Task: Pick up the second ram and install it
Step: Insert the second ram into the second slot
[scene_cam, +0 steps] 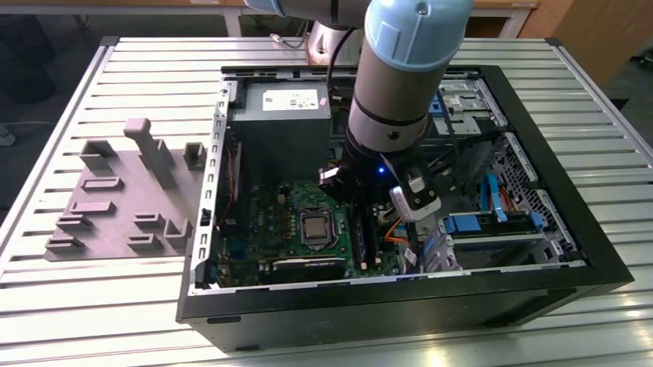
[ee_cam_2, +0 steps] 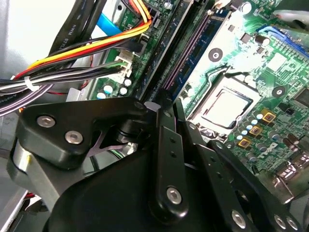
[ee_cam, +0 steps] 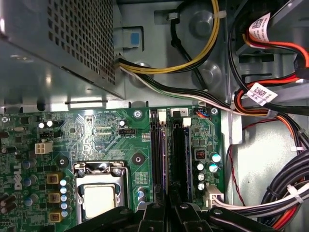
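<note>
The arm (scene_cam: 393, 92) reaches down into the open computer case (scene_cam: 408, 306) at the middle of the exterior view, and its wrist hides only the far ends of the memory slots there; in both wrist views the gripper (ee_cam: 167, 194) (ee_cam_2: 166, 104) has its black fingers (ee_cam: 153, 212) drawn nearly together on the second ram (ee_cam: 164, 150) (ee_cam_2: 186, 55); the stick stands on edge along a slot of the green motherboard (ee_cam: 96, 130), with another long black slot (ee_cam: 179, 150) just beside it.

No writing is given here, but labels show: a white printed sticker on the grey power supply (scene_cam: 289, 98) toward the top of the exterior view; white barcode tags (ee_cam: 260, 93) wrapped around the red and black cables in the first wrist view; small white print across the board.

The silver processor socket (ee_cam: 99, 200) (scene_cam: 317, 227) sits near the slots; yellow, black and white cable bundles (ee_cam: 183, 65) run just beyond the board's edge; blue drive brackets (scene_cam: 475, 223) lie at the exterior view's right.

Outside the case, at the exterior view's left, a grey fixture block (scene_cam: 122, 199) with upright posts rests on the slatted metal table (scene_cam: 61, 306).
</note>
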`<state>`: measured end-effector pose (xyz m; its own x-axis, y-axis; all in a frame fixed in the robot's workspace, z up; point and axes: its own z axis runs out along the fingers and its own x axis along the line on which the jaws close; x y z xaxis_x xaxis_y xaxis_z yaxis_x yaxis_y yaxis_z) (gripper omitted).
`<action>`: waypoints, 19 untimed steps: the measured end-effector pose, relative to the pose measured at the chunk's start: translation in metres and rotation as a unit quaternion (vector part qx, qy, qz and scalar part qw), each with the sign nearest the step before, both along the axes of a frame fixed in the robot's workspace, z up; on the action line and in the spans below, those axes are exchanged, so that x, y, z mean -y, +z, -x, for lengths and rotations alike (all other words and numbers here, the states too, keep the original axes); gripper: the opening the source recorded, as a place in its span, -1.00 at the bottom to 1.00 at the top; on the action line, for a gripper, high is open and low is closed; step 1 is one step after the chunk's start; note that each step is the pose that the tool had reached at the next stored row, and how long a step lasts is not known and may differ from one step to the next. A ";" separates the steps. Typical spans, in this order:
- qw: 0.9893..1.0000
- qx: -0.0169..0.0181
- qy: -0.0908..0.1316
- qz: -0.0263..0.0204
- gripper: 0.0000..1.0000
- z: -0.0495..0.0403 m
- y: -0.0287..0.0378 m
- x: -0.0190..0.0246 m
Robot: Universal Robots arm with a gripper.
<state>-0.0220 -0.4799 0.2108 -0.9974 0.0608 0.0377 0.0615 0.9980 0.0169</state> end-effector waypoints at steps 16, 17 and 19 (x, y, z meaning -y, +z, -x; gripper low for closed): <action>1.000 0.000 0.001 0.000 -0.72 0.0002 0.0019 0.0000; 1.000 0.000 0.001 0.000 -0.72 0.0002 0.0019 0.0000; 1.000 0.000 0.004 0.000 -0.72 0.0002 0.0020 0.0000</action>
